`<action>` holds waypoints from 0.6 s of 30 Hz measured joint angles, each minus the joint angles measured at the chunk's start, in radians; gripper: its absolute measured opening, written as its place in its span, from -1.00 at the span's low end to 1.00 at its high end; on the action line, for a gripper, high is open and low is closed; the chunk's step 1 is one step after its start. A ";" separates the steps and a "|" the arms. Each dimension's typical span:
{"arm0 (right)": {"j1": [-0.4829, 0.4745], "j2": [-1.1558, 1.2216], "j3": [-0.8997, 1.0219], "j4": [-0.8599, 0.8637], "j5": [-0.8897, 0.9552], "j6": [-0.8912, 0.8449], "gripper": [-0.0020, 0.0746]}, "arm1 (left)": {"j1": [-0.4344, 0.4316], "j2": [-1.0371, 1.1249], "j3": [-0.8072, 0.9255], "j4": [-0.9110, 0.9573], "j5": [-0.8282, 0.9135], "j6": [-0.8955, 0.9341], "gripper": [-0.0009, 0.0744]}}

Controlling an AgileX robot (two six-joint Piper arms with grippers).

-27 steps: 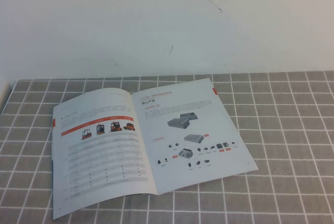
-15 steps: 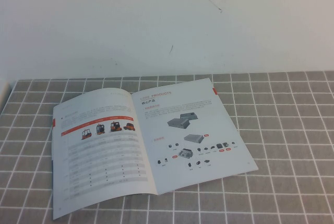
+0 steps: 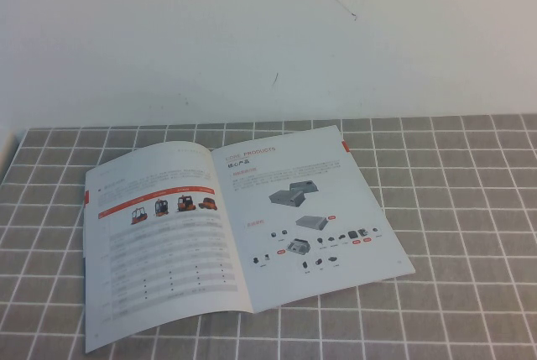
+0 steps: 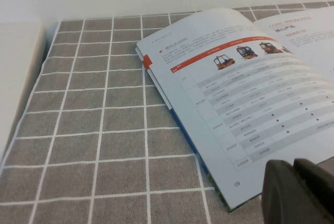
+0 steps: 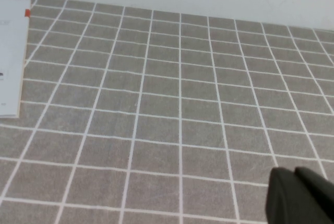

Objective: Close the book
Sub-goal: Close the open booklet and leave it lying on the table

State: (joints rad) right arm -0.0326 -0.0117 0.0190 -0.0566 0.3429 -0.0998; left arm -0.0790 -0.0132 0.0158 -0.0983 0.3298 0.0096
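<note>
An open book [image 3: 235, 226] lies flat on the grey checked cloth, left of centre in the high view, its pages showing red forklifts and grey devices. No arm appears in the high view. In the left wrist view the book [image 4: 250, 93] fills the right side, and my left gripper [image 4: 297, 167] hovers shut just off the corner of the page numbered 09, holding nothing. In the right wrist view only the book's right page edge [image 5: 10, 62] shows, and my right gripper [image 5: 295, 174] is shut, empty, over bare cloth well away from it.
The grey cloth with white grid lines [image 3: 470, 209] covers the table up to a white wall [image 3: 268, 33]. A pale table edge [image 4: 15, 78] runs along the cloth's left side.
</note>
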 joint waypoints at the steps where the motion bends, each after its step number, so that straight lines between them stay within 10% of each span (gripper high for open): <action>1: 0.000 0.000 0.002 0.000 -0.005 0.000 -0.95 | 0.000 0.000 0.000 0.000 -0.006 0.000 -0.98; 18: 0.000 0.000 0.009 -0.045 -0.676 -0.008 -0.95 | 0.000 0.000 0.006 0.000 -0.503 0.002 -0.99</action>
State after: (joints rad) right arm -0.0326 -0.0117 0.0280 -0.1015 -0.3334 -0.1078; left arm -0.0790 -0.0132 0.0220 -0.0983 -0.1734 0.0114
